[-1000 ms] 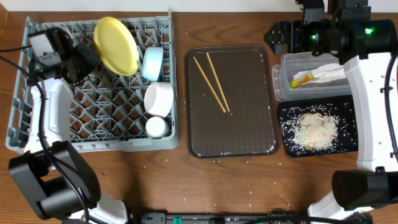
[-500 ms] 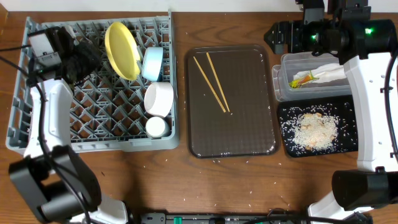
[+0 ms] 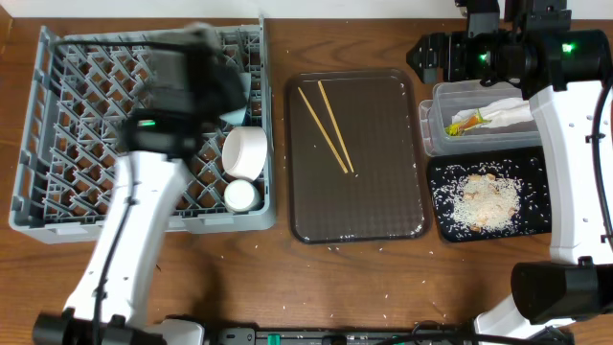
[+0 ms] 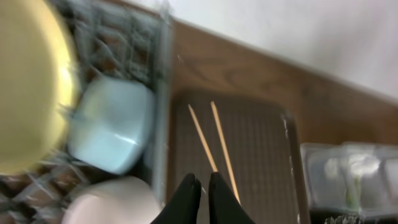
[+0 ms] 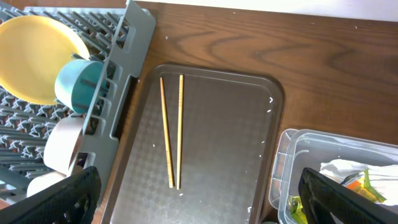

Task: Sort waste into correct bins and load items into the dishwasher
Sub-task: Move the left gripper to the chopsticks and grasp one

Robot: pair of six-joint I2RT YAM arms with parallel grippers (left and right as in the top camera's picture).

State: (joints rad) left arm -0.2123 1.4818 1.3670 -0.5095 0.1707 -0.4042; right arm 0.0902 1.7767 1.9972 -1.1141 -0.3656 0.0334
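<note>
Lying lengthwise on tray, chopsticks, near ends converging

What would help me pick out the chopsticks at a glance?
Right of the large grey plastic dish rack sits a dark brown rectangular serving tray. Two thin wooden chopsticks lie on it, nearly side by side: the only long, pale sticks in sight.

The brown wooden bench carries a large grey plastic dish rack at left, a dark brown rectangular serving tray in the middle, a clear rectangular plastic tub far right, and a shallow black rectangular tray just nearer. Loose whitish rice grains dot its near side.
</note>
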